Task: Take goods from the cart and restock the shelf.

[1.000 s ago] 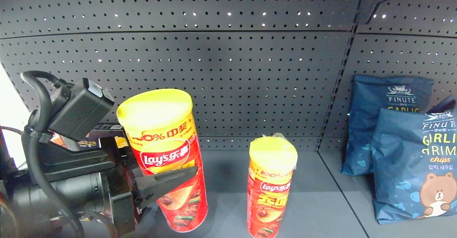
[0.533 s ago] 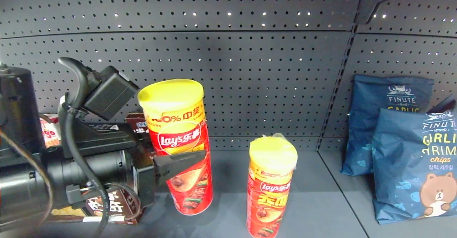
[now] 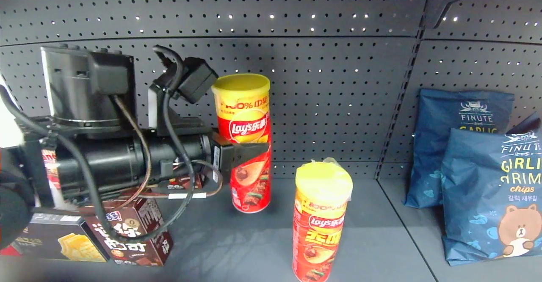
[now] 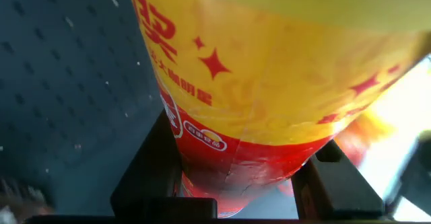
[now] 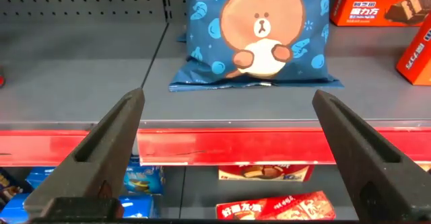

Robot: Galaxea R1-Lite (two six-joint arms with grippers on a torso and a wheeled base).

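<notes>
My left gripper (image 3: 250, 153) is shut on a tall red chip can with a yellow lid (image 3: 245, 117). It holds the can upright near the pegboard back wall, base close to the grey shelf floor (image 3: 381, 239); contact cannot be told. The left wrist view has the can (image 4: 269, 83) between the two dark fingers of that gripper (image 4: 246, 187). A second, similar can (image 3: 321, 227) stands at the shelf front, to the right of and nearer than the held one. My right gripper (image 5: 232, 153) is open and holds nothing, in front of the shelf's red edge strip (image 5: 236, 146).
Two blue chip bags (image 3: 491, 197) lean at the right of the shelf; one bag with a bear print (image 5: 256, 35) lies beyond the right gripper. Brown snack boxes (image 3: 135, 235) sit at the front left under the left arm. Bare floor lies between the cans and bags.
The left arm has carried the can deeper into the shelf, toward the back wall and rightward. The boxes at the left came into view. The second can stayed put.
</notes>
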